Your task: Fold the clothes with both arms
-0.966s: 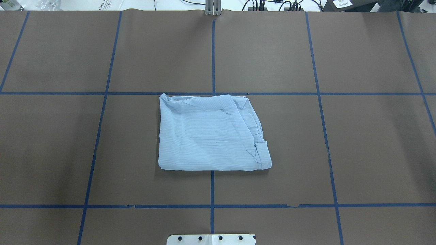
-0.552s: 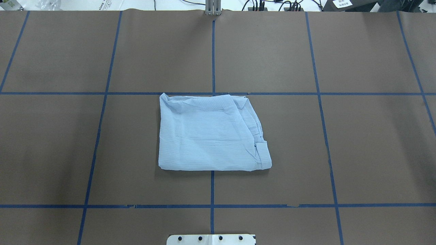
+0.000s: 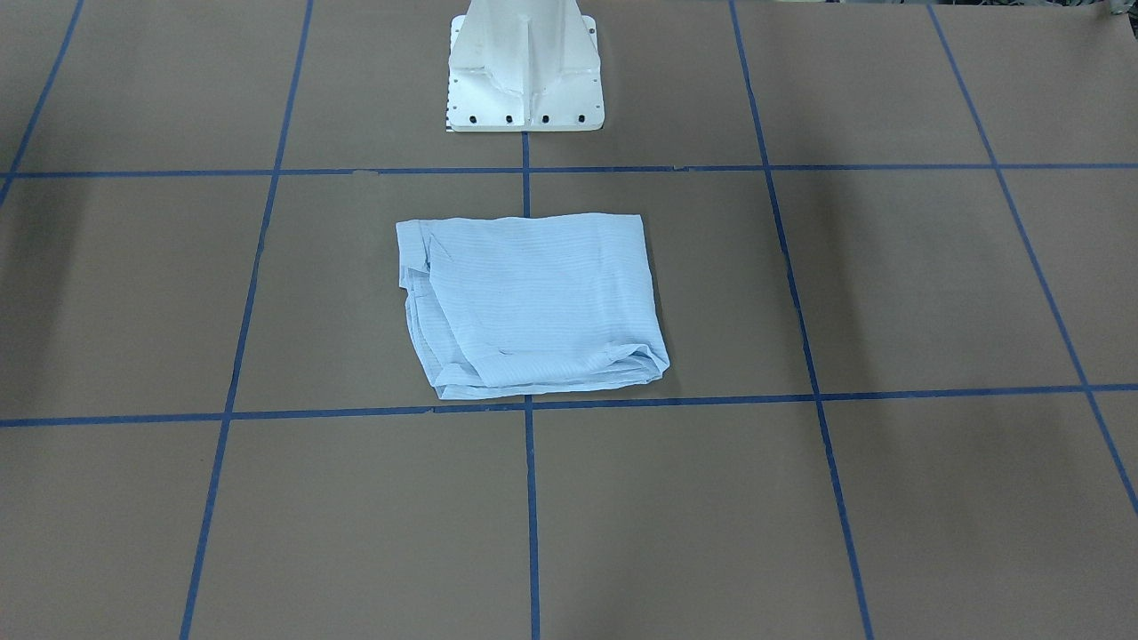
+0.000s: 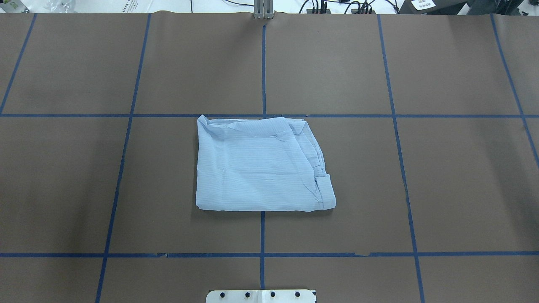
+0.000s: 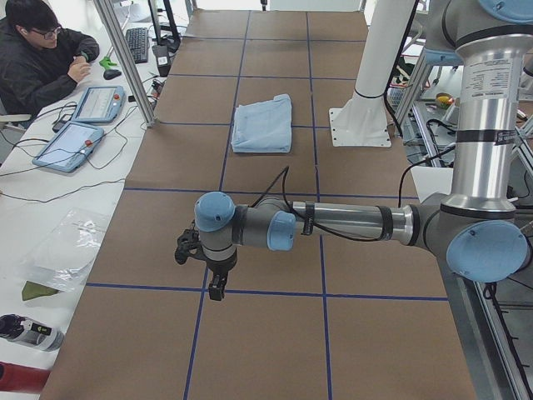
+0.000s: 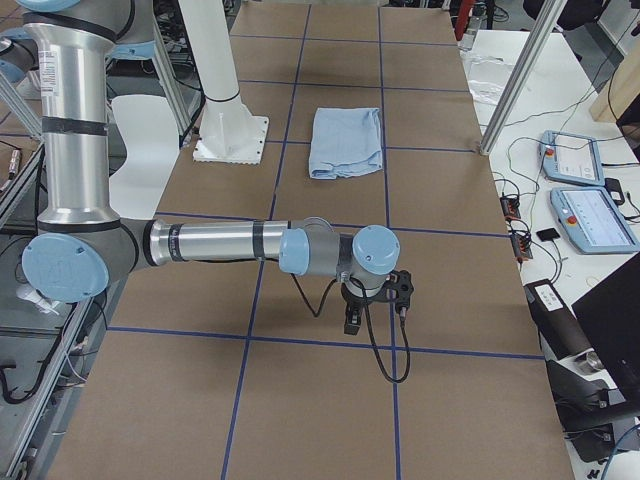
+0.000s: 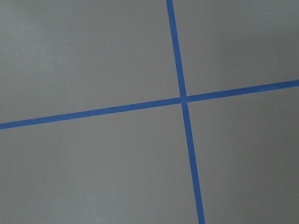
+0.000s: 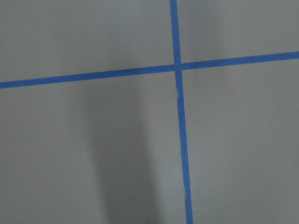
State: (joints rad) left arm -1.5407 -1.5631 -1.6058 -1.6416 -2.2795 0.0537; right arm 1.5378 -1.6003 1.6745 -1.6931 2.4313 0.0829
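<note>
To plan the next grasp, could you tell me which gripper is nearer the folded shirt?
Neither clearly. The left gripper hovers far out to the left of the shirt; the right gripper mirrors it on the right.

no legible text, brands or numbers

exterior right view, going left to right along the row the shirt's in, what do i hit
white pedestal base → folded light-blue shirt → aluminium post → teach pendant
</note>
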